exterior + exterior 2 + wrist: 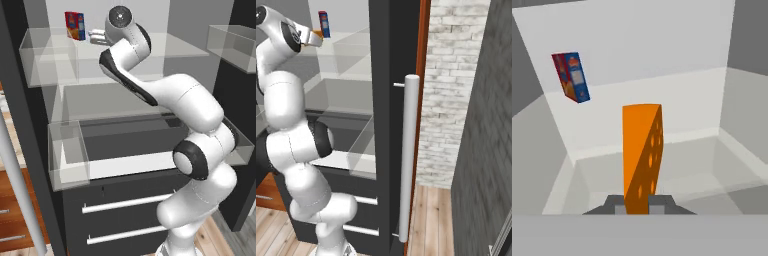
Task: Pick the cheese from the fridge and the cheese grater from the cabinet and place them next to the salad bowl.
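The cheese, an orange wedge with holes, stands up between my two fingertips in the hand view. My gripper is shut on the cheese, over the upper shelf inside the fridge. From the left base view the gripper reaches in at the top shelf, right beside the red-and-blue box. The right base view shows a sliver of orange cheese at the gripper. The grater, the cabinet and the salad bowl are out of view.
A red-and-blue printed box stands at the back left of the shelf. Clear bins hang on both sides. Dark drawers with silver bar handles lie below. The open fridge door's long handle stands on the right.
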